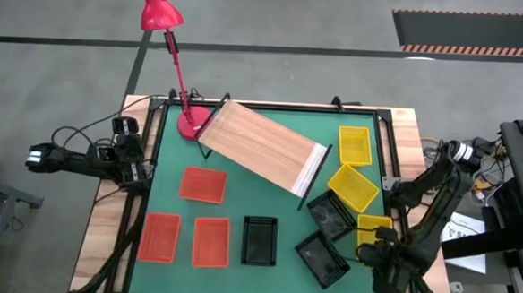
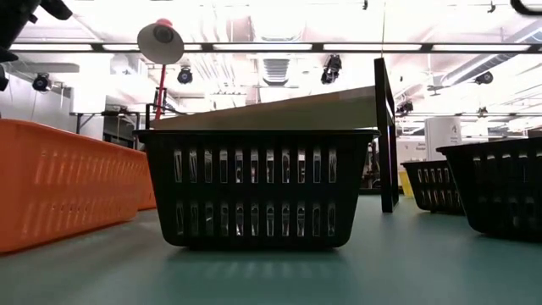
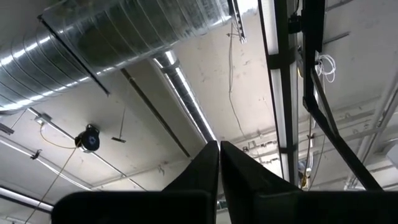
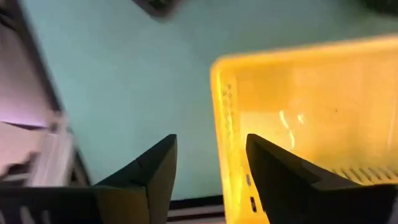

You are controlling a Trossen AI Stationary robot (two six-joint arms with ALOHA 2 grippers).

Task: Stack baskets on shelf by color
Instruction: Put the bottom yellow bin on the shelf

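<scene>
The shelf (image 1: 261,151), a light-wood plank, lies slanted across the far middle of the green mat. Three red-orange baskets (image 1: 203,185) sit at the near left. Three black baskets (image 1: 259,240) are at the near middle; one of them (image 2: 254,186) fills the low view. Two yellow baskets (image 1: 354,145) rest at the right, and a third yellow basket (image 1: 374,226) lies partly under my right arm. My right gripper (image 4: 210,140) hangs open above that basket's end wall (image 4: 219,118), one finger on either side of it. My left gripper (image 3: 219,149) is shut and points up, off the table's left edge.
A red desk lamp (image 1: 161,7) stands with its base (image 1: 191,123) at the shelf's far left end. Black baskets (image 1: 322,257) lie close to the left of my right gripper. The table's right edge (image 1: 404,172) runs just beside the yellow baskets.
</scene>
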